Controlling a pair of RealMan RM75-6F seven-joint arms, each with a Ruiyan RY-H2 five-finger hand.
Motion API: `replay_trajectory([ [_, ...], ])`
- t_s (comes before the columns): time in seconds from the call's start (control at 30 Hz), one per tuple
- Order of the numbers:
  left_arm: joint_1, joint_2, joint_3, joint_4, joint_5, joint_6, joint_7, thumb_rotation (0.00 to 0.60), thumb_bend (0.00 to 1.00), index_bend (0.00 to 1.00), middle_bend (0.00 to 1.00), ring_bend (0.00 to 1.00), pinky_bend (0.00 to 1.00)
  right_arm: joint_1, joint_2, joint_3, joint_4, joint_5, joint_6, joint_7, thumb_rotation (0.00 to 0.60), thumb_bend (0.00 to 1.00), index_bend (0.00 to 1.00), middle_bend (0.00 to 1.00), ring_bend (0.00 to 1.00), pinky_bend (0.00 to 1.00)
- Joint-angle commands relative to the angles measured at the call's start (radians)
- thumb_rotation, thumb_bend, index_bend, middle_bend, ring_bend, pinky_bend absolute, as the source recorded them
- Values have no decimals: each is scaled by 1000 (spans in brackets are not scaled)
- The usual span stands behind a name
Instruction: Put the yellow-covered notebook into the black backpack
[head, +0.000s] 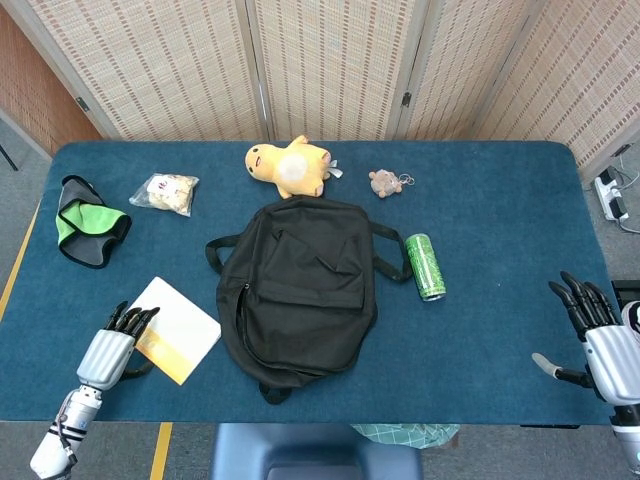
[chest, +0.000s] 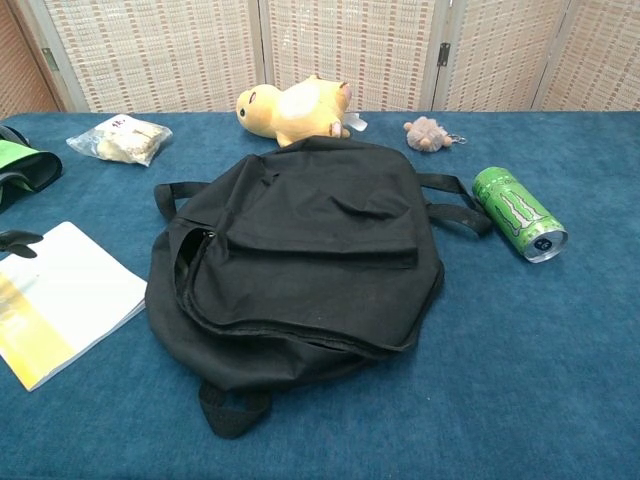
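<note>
The black backpack (head: 297, 292) (chest: 300, 258) lies flat in the middle of the blue table, its zipper side gaping at the left. The yellow-covered notebook (head: 177, 329) (chest: 60, 300) lies flat to its left, near the front edge. My left hand (head: 112, 347) hovers at the notebook's near-left corner, fingers spread and pointing over its edge, holding nothing; in the chest view only a dark fingertip (chest: 18, 240) shows at the left border. My right hand (head: 600, 340) stays at the far right table edge, fingers apart and empty.
A green can (head: 425, 266) (chest: 519, 213) lies right of the backpack. Behind it are a yellow plush toy (head: 290, 166), a small brown keychain toy (head: 384, 181) and a clear snack bag (head: 166, 193). A green-and-black pouch (head: 88, 232) sits at the far left.
</note>
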Motion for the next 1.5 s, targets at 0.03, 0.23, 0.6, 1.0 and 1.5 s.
replay_trajectory([
  [0.03,-11,1,0,-2,-8,-23,6,600,176,105,207,155,41,1,-1,0,0,0,-2,-2,600,194,0,16,0,0],
  [0.23,-26,29,-1,-45,-18,-47,14,600,139,84,206,145,41,0,-2,0,-1,3,-3,-6,600,192,0,16,0,0],
  [0.6,-64,87,-11,-131,-58,-136,82,600,72,62,185,122,35,-1,-5,-1,3,6,-6,-7,600,193,0,16,0,0],
  [1.0,-93,92,-23,-165,-94,-197,126,600,32,53,177,117,32,-4,-4,-2,5,6,-3,-5,600,191,0,16,0,0],
  [1.5,-98,33,-24,-90,-54,-107,-16,600,171,222,261,180,32,-17,-2,-4,9,5,13,1,600,192,0,16,0,0],
])
